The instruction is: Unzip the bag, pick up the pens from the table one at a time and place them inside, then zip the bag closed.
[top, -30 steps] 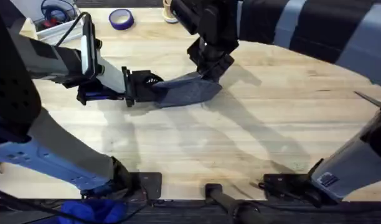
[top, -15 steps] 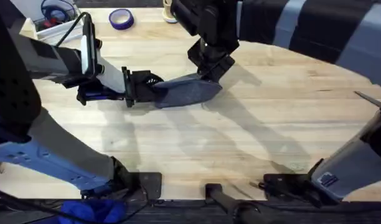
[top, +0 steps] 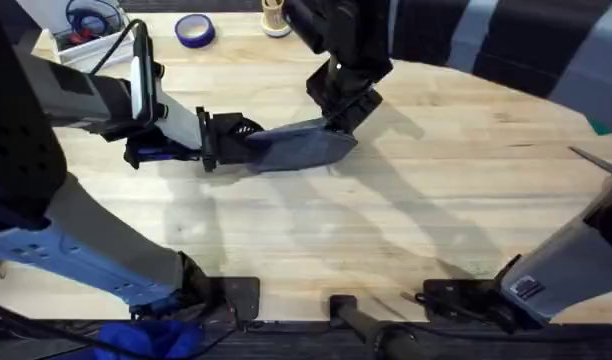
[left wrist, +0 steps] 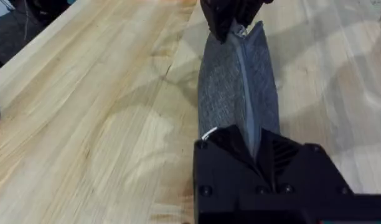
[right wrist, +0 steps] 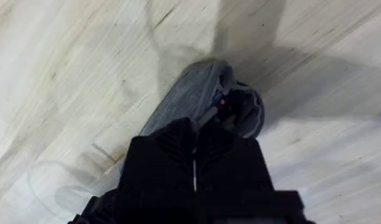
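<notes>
Both my grippers, left (top: pixel 226 148) and right (top: pixel 338 112), clamp the bag (top: pixel 291 148); pens apparently inside, zipper partly closed.

Both ends of the bag (top: pixel 291 148) are blocked: the left gripper (top: pixel 229 142) clamps one end, the right gripper (top: pixel 336 118) pinches the other. Nearer the arm bases from the bag, the table (top: pixel 386 230) lies bare and open. Beyond the bag, a purple tape roll (top: pixel 194 31) stands well clear, off to the left.
</notes>
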Controlling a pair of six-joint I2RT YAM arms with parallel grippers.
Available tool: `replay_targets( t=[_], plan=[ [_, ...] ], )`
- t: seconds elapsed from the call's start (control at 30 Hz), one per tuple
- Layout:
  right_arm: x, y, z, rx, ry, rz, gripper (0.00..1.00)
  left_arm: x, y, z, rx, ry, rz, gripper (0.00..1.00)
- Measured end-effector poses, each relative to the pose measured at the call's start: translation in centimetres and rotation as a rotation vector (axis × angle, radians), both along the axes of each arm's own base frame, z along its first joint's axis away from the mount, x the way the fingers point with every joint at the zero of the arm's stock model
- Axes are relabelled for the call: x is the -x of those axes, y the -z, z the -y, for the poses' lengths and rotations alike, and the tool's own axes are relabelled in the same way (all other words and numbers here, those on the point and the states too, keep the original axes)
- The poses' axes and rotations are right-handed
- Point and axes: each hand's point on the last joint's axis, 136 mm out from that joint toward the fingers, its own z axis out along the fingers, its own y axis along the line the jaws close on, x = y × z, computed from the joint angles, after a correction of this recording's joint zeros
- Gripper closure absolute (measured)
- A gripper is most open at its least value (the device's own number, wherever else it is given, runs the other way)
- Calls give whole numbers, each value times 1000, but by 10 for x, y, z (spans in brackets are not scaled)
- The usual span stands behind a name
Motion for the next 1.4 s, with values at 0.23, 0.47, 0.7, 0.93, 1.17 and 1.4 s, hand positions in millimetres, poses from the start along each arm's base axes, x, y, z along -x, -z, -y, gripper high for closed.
replay_targets(
  t=[0.23,0.47,0.7,0.93,1.17,1.4],
  plan=[
    [-1,-1,3,-19,8,-15,971,0,0,0,0,1,1,961],
    [-2,-8,7,-30,4,-11,971,0,-1,1,4,2,2,961],
    [-2,-14,13,-45,-4,-19,971,0,-2,3,11,6,4,961],
    [-2,-17,19,-60,-14,-36,971,0,-3,5,18,10,6,961],
    [-3,-18,24,-57,-31,-43,971,0,-3,6,20,12,7,961],
    [-7,-18,60,12,29,-65,971,1,-2,5,14,12,4,961]
  ],
)
